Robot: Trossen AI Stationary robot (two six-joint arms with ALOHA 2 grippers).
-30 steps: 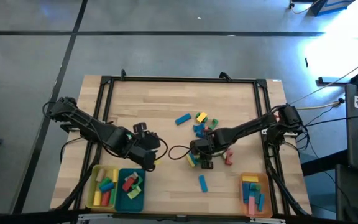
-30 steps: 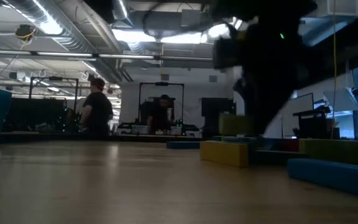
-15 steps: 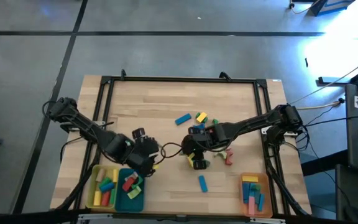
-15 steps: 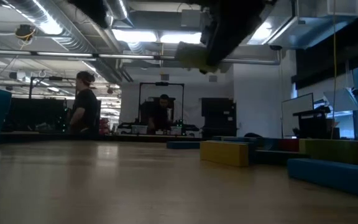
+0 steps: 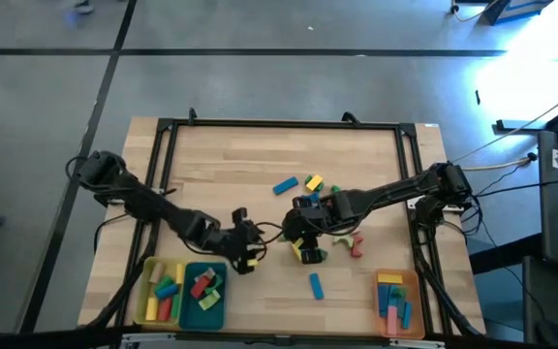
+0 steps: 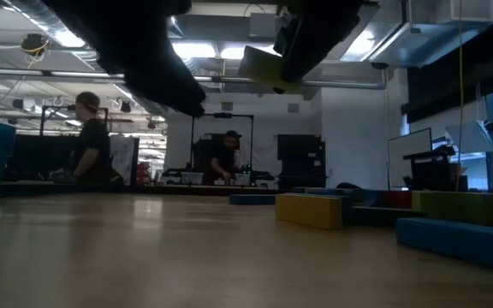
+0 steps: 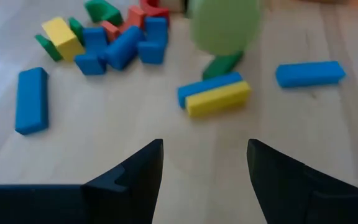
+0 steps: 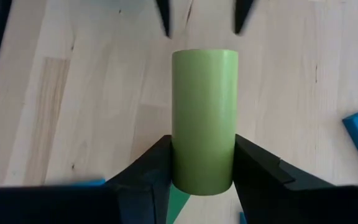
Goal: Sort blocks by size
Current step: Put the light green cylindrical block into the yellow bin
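My right gripper point(image 5: 294, 236) is shut on a light green cylinder block point(image 8: 205, 112) above the table's middle. The cylinder also shows in the low view point(image 6: 264, 67) and, blurred, in the left wrist view point(image 7: 225, 25). My left gripper point(image 5: 248, 252) is open and empty, just left of the right gripper and facing it; its fingers point(image 7: 135, 177) stand apart over bare wood. A yellow bar with a blue bar beside it point(image 7: 216, 96) lies flat on the table below. A pile of loose blocks point(image 5: 316, 194) lies behind the right gripper. My right gripper pinches the cylinder's curved sides near one end point(image 8: 204, 171) between its two fingers point(image 8: 151, 165). The fingers lie along the cylinder, which sticks out past their tips toward the left gripper. The cylinder is lifted clear of the table.
A yellow tray point(image 5: 149, 308) and a teal tray point(image 5: 208, 316) with blocks stand at the near left, an orange tray point(image 5: 413, 305) with blocks at the near right. Single blue bars lie at the far middle point(image 5: 284, 184) and the near middle point(image 5: 315, 284). People stand in the room beyond point(image 6: 92, 145).
My right gripper has risen from table height with the green cylinder, which is now lifted clear, and gone a little toward the table's left. My left gripper has gone toward the near edge and then right, toward the right gripper.
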